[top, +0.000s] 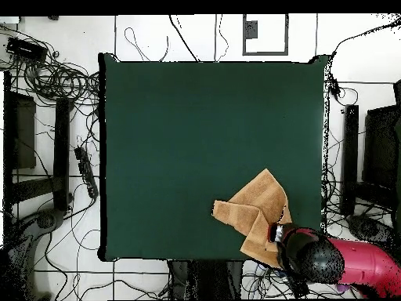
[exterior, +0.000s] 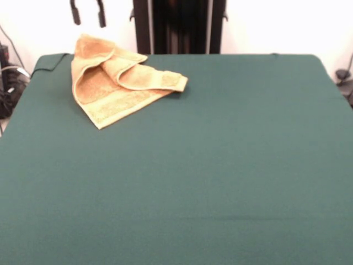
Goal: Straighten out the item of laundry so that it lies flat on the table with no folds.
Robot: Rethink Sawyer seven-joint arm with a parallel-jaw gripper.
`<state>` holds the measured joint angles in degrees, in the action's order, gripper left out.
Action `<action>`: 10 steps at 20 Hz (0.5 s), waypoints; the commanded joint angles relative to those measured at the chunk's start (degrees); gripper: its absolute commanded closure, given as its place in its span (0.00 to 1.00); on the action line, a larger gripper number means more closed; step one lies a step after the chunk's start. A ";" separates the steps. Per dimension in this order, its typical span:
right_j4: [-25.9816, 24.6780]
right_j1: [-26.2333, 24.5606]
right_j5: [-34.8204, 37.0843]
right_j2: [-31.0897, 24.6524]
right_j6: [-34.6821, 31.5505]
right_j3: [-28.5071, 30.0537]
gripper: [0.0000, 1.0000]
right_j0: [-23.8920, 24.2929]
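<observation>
The orange-tan towel [exterior: 118,83] lies crumpled at the table's [exterior: 220,176] far left corner, folded over itself in several layers, with one point towards the near side. In the overhead view the towel [top: 254,208] sits at the lower right of the table [top: 196,141], and its lower corner reaches the table's robot-side edge. My gripper [exterior: 88,14] hangs just above and behind the towel's far end, with its two black fingers [exterior: 74,12] apart and empty. In the overhead view the gripper [top: 278,233] is over the towel's lower corner. No white tag shows.
The black pedestal [exterior: 176,25] stands behind the table's far edge. The red and black arm [top: 345,262] reaches in from the lower right. Cables [top: 55,78] lie on the floor left of the table, and more cables [exterior: 8,83] lie off the table's left side.
</observation>
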<state>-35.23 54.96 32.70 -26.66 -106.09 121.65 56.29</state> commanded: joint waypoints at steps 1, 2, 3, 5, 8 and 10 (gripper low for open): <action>7.86 -1.55 -9.46 8.99 -22.90 6.11 0.00 -10.40; 8.39 -2.02 -10.50 9.96 -23.29 6.07 0.00 -11.29; 8.93 -2.50 -11.55 10.93 -23.67 6.02 0.00 -12.17; 9.97 -3.19 -13.06 12.40 -23.99 5.78 0.00 -13.42; 11.45 -3.96 -15.02 14.02 -24.37 5.76 0.00 -15.03; 12.40 -4.24 -16.15 15.07 -24.76 5.73 0.00 -16.00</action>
<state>-27.84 54.39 21.79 -16.61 -115.29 123.74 45.03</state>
